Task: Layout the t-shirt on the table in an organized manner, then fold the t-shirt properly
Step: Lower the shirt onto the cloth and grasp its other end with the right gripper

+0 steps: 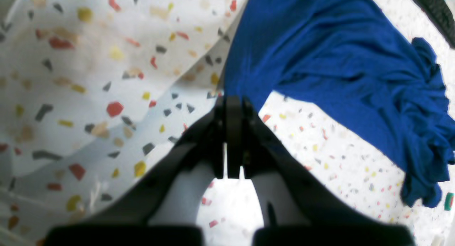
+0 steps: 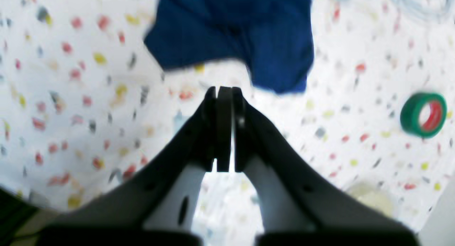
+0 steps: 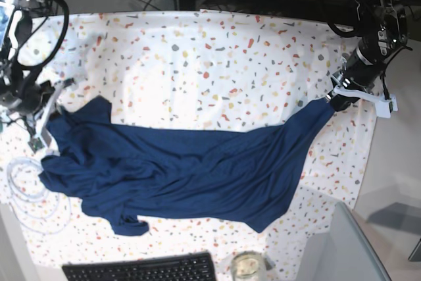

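The navy-blue t-shirt [image 3: 197, 169] lies stretched across the table [image 3: 217, 64], wrinkled and bunched at its left end. My left gripper [image 3: 331, 101] is at the shirt's right corner. In the left wrist view the left gripper [image 1: 233, 98] is shut, the t-shirt's [image 1: 337, 61] edge reaches its tips, and a fold of the table cover [image 1: 106, 79] rises beside it. My right gripper [image 3: 47, 123] is at the shirt's left end. In the right wrist view the right gripper [image 2: 224, 89] is shut, with a strip of table between its tips and the t-shirt [image 2: 241, 29].
A green tape roll [image 2: 423, 114] lies right of my right gripper in the right wrist view. A white cable coil [image 3: 26, 189] lies at the table's left edge. A black keyboard [image 3: 141, 269], a glass jar [image 3: 247, 266] and a grey box [image 3: 342, 241] sit along the front.
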### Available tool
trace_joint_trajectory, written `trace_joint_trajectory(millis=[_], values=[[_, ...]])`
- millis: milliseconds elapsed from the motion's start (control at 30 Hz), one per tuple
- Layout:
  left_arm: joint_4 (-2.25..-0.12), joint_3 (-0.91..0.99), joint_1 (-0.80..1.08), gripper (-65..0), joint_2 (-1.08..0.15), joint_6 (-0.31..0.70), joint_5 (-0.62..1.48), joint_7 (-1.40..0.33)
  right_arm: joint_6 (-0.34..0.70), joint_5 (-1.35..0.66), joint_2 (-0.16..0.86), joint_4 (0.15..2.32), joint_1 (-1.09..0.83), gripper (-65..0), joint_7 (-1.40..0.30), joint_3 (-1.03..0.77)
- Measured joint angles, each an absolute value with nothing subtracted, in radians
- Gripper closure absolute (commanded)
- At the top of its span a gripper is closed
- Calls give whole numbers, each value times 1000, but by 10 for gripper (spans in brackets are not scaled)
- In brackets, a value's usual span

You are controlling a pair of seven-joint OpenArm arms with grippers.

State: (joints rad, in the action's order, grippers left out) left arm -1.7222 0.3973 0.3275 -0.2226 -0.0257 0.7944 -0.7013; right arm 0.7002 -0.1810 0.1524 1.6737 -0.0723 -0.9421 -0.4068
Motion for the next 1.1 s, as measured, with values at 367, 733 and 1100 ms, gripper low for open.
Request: trace_joint_trajectory(millis=[367, 733, 1100], values=[[-1722, 400, 340, 0, -225, -26, 794, -704, 698, -179, 142, 1386, 163, -504, -834, -384], [-1721, 400, 341, 0, -225, -27, 793, -704, 660, -178, 187, 970, 327, -314, -667, -225], [-1721, 447, 342, 0, -239, -27, 794, -707, 646, -180, 207, 1165, 209, 0, -756, -253]])
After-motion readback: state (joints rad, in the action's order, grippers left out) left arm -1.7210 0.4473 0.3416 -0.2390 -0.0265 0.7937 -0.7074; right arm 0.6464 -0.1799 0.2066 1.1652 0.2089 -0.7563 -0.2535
